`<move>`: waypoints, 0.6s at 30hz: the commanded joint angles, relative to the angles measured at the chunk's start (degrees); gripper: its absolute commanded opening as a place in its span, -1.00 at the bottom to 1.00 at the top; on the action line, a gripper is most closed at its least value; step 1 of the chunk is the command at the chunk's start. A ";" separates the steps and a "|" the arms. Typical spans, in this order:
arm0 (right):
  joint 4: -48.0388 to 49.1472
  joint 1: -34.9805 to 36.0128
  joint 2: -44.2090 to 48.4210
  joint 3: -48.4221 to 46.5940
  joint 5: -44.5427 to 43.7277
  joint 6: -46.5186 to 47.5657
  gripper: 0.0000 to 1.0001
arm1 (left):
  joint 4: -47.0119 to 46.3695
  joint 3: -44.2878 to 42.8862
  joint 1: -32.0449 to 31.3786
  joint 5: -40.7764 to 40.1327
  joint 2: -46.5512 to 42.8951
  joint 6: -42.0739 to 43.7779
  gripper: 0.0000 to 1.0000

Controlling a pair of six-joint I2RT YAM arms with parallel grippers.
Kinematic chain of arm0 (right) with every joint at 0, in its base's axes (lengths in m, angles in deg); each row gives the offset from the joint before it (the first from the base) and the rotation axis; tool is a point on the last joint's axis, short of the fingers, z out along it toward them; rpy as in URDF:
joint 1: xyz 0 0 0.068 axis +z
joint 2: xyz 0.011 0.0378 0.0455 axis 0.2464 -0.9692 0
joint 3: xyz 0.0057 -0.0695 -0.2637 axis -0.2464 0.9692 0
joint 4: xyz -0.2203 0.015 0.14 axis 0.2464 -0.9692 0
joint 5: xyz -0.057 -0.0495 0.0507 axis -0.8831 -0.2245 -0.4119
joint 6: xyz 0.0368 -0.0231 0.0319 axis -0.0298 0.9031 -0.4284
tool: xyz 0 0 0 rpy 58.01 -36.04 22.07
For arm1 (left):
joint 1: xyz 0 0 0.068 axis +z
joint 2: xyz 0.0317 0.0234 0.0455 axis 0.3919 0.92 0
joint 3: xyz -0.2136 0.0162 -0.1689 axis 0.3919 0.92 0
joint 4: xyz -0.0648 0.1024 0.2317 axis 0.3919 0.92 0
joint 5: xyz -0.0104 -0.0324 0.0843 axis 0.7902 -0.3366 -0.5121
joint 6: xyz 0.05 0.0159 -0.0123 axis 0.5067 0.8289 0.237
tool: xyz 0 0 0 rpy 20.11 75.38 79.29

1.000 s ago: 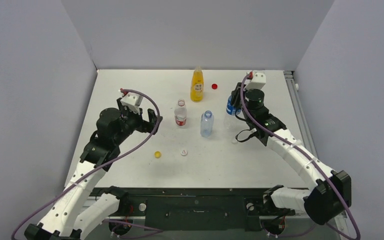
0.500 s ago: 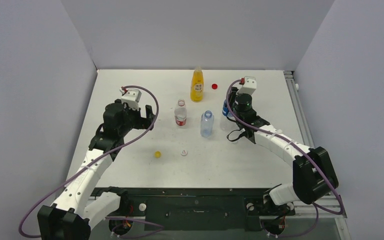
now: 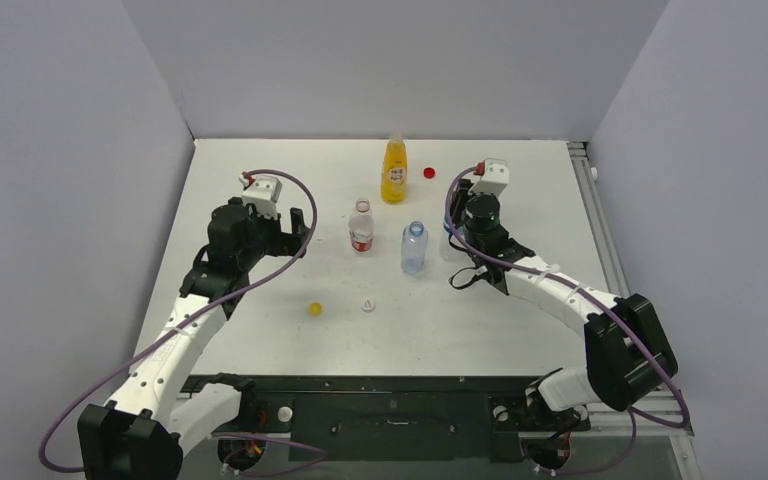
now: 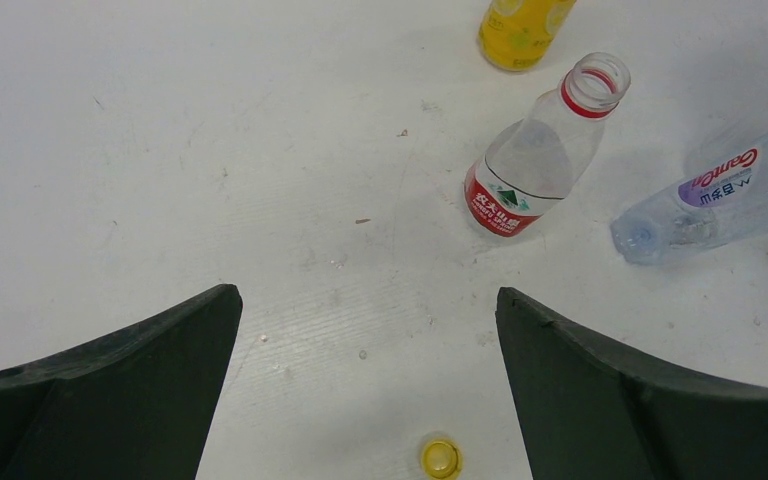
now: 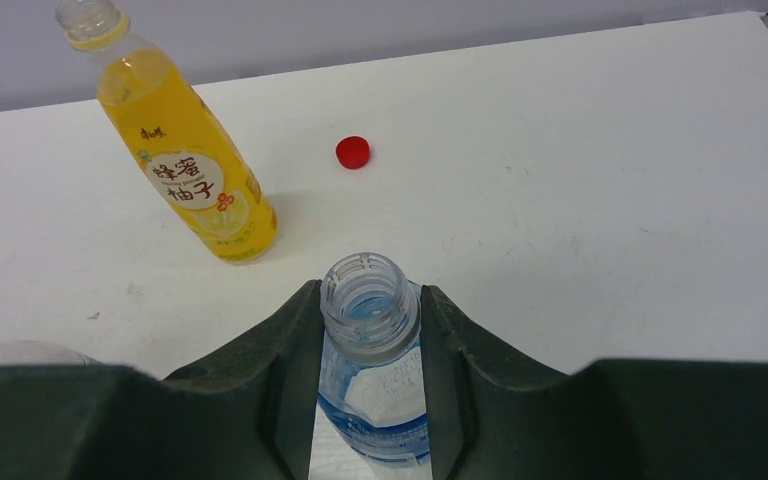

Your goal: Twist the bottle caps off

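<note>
My right gripper [image 5: 370, 288] is shut on the neck of the blue-label bottle [image 5: 380, 400], which stands upright with an open mouth; in the top view this gripper [image 3: 454, 222] hides most of it. The yellow-orange bottle [image 3: 393, 170] stands at the back with its mouth open, the red cap [image 3: 429, 172] beside it. The red-white label bottle [image 3: 361, 228] and the plain clear bottle [image 3: 414, 247] stand mid-table. My left gripper [image 3: 297, 232] is open and empty, left of the red-white bottle [image 4: 530, 165]. The yellow cap [image 3: 315, 309] and a white cap [image 3: 368, 304] lie nearer.
Grey walls close in the table [image 3: 260, 180] on the left, back and right. A metal rail [image 3: 592, 190] runs along the right edge. The right arm's cable [image 3: 470, 272] loops just in front of the blue-label bottle.
My right gripper has shifted a little left and toward me while its wrist turned, the blue-label bottle staying in it. My left gripper has moved slightly back, still open.
</note>
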 commanded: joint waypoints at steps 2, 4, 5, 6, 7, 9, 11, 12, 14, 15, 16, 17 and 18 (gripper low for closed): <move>-0.96 1.54 2.54 1.52 -2.02 1.88 -0.58 | -2.48 0.01 0.25 -0.56 -1.05 0.84 0.93; -0.85 1.88 3.18 2.02 -2.39 1.90 -0.54 | -2.25 -0.03 0.29 -0.53 -1.18 0.92 0.93; -0.76 2.18 3.45 2.32 -2.78 1.92 -0.51 | -2.19 0.01 0.32 -0.45 -1.28 0.93 0.93; -0.56 2.30 3.89 2.53 -3.00 1.89 -0.49 | -2.24 0.09 0.33 -0.42 -1.51 0.97 0.93; -0.57 2.46 4.11 2.91 -3.32 1.74 -0.44 | -2.23 0.21 0.33 -0.26 -1.58 1.12 0.93; -0.63 2.58 4.72 3.35 -3.48 1.30 -0.34 | -2.30 0.23 0.29 -0.03 -1.88 1.18 0.93; -0.65 2.74 5.41 3.58 -3.65 1.12 -0.23 | -2.29 0.23 0.28 0.14 -2.02 1.19 0.93; -0.80 2.76 5.74 3.61 -3.70 1.14 -0.20 | -2.19 0.19 0.31 0.27 -2.16 1.19 0.93; -1.01 2.82 6.26 3.62 -3.81 1.20 -0.12 | -2.04 0.19 0.33 0.49 -2.21 1.19 0.93; -1.02 2.85 6.52 3.67 -3.77 1.30 -0.08 | -2.09 0.21 0.33 0.49 -2.28 1.19 0.93; -1.09 2.86 6.88 3.77 -3.76 1.37 -0.05 | -2.06 0.23 0.29 0.49 -2.44 1.19 0.93; -1.10 2.86 7.10 3.83 -3.69 1.46 -0.01 | -2.01 0.23 0.32 0.49 -2.52 1.19 0.93; -1.11 2.87 7.39 3.98 -3.72 1.49 0.04 | -1.97 0.19 0.33 0.42 -2.57 1.24 0.93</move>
